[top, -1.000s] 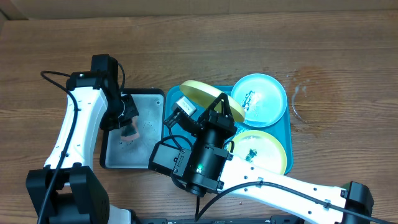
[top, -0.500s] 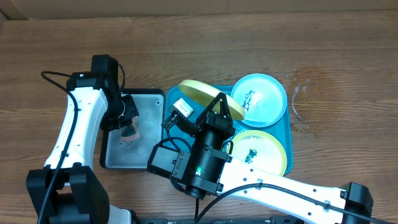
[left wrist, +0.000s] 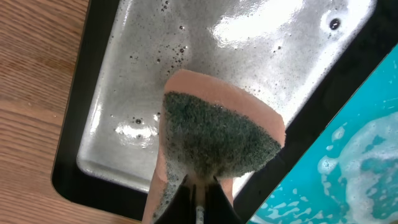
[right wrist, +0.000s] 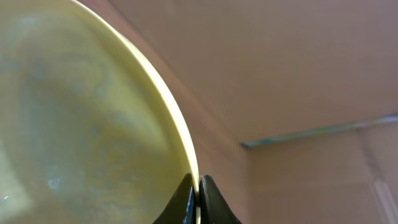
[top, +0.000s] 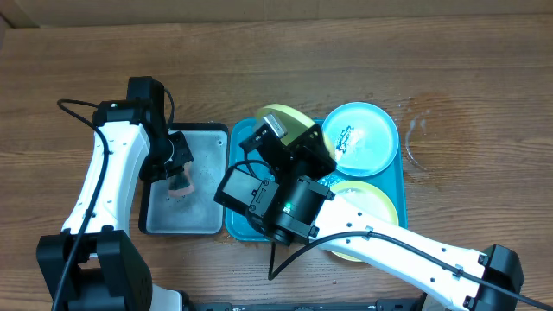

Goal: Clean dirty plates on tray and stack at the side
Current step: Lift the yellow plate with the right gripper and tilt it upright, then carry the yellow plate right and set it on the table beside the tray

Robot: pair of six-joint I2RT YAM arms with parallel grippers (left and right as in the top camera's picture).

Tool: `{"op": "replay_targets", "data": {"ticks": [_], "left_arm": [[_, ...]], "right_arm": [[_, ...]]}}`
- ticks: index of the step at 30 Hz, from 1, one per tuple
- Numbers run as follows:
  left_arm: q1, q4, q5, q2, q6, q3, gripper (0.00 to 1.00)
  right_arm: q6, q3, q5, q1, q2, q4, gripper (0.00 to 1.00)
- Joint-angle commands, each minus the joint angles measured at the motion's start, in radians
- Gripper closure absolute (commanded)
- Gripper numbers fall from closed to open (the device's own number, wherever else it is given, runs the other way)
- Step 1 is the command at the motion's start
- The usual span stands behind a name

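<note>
My right gripper [right wrist: 199, 190] is shut on the rim of a yellow plate [right wrist: 74, 112] and holds it raised and tilted. In the overhead view that plate [top: 283, 117] shows over the far left of the blue tray [top: 403, 177], mostly hidden by my right wrist [top: 298, 147]. A cyan plate [top: 367, 130] with dark smears lies at the tray's far right. A yellow-green plate [top: 380, 203] with smears lies at its near right. My left gripper [left wrist: 199, 196] is shut on a pink sponge with a green scouring face [left wrist: 217, 137], over the grey wash pan [top: 203, 142].
The black-rimmed wash pan [left wrist: 249, 37] is wet and soapy and sits against the blue tray's left edge [left wrist: 360, 162]. A wet ring marks the wooden table [top: 423, 130] right of the tray. My right arm spans the near side of the table.
My right wrist has shifted and turned slightly, tipping the yellow plate more upright and covering most of it from above. My left arm and the sponge have not moved.
</note>
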Motion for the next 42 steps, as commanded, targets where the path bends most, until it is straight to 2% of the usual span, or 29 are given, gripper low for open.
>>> {"op": "replay_targets", "data": {"ticks": [1,3,5,7,8,11,14,17,21,25,30,34,42], "left_arm": [[0.002,0.007,0.023,-0.023,0.023,-0.009,0.96],[0.002,0.003,0.034,-0.023,0.027,-0.009,0.96],[0.002,0.002,0.033,-0.023,0.033,-0.009,0.96],[0.002,0.010,0.034,-0.023,0.033,-0.009,0.96],[0.002,0.012,0.038,-0.023,0.033,-0.009,0.96],[0.002,0.001,0.036,-0.023,0.034,-0.009,0.96],[0.002,0.005,0.036,-0.023,0.040,-0.009,0.96],[0.002,0.005,0.037,-0.023,0.040,-0.009,0.96],[0.002,-0.004,0.037,-0.023,0.041,-0.009,0.96],[0.002,-0.006,0.037,-0.023,0.041,-0.009,0.96],[0.002,-0.006,0.037,-0.023,0.042,-0.009,0.96],[0.002,-0.006,0.037,-0.023,0.042,-0.009,0.96],[0.002,-0.006,0.037,-0.023,0.045,-0.009,0.96]], "right_arm": [[-0.014,0.020,-0.092,-0.042,-0.013,0.018,0.96],[0.057,0.030,-0.056,-0.030,-0.018,-0.049,0.96],[0.111,0.029,-0.077,-0.003,-0.026,-0.038,0.96],[0.015,0.019,-0.130,-0.035,-0.018,0.016,0.96],[0.020,0.022,-0.108,-0.047,-0.012,-0.015,0.96],[0.177,0.031,-0.103,0.007,-0.022,-0.096,0.96],[0.208,0.028,-0.325,-0.012,-0.023,-0.056,0.96],[0.338,0.006,-0.594,-0.093,-0.018,0.001,0.96],[0.470,-0.029,-0.817,-0.249,-0.013,0.062,0.96],[0.542,-0.032,-0.855,-0.418,-0.008,0.099,0.96],[0.529,-0.032,-1.028,-0.711,-0.005,0.131,0.96],[0.456,-0.032,-1.168,-0.975,0.013,0.141,0.96],[0.330,-0.032,-1.248,-1.412,0.057,0.122,0.96]]}}
